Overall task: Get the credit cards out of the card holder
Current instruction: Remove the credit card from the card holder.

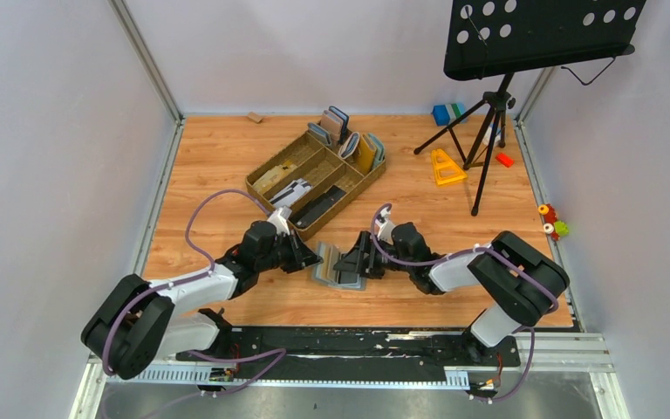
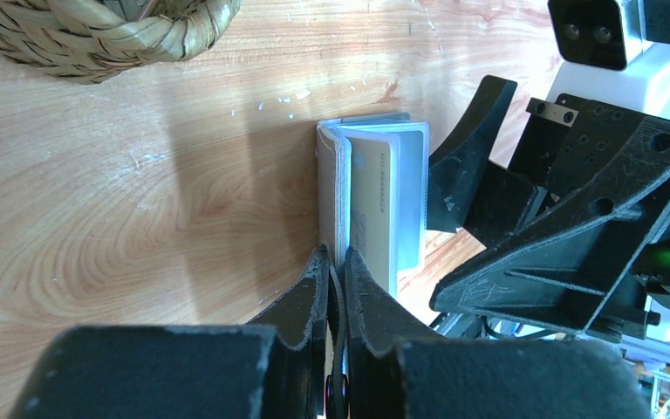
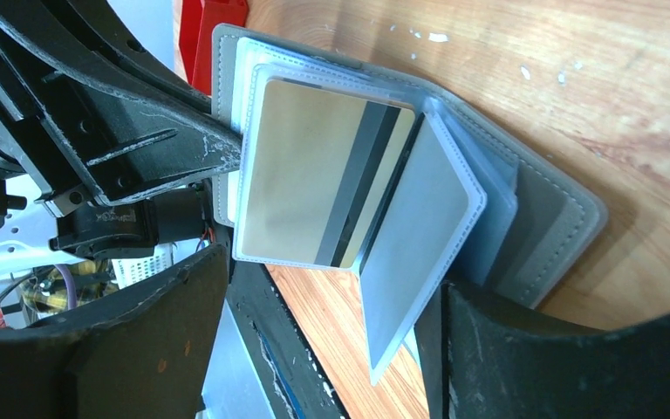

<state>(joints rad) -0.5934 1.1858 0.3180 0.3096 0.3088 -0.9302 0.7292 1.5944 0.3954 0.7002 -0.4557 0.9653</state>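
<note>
Wooden counter [image 1: 209,166] below; my left pincer [image 2: 336,257] clamps the floppy card holder [image 2: 330,183] by its edge, my right pincer [image 3: 327,279] gapes wide for the stiff, slick card [image 3: 305,166].

Faint print on the gold card [image 2: 375,218] cannot be read.

The card holder [image 2: 375,188] is seen open on the wooden table [image 2: 140,218], with its near edge pinched tight between the fingers of the left gripper [image 2: 336,264]. A gold card [image 2: 373,214] can be made out under a clear sleeve. The right gripper [image 2: 467,179] is parked just beside it, and a woven basket [image 2: 96,35] is tucked up in the top left corner.
</note>
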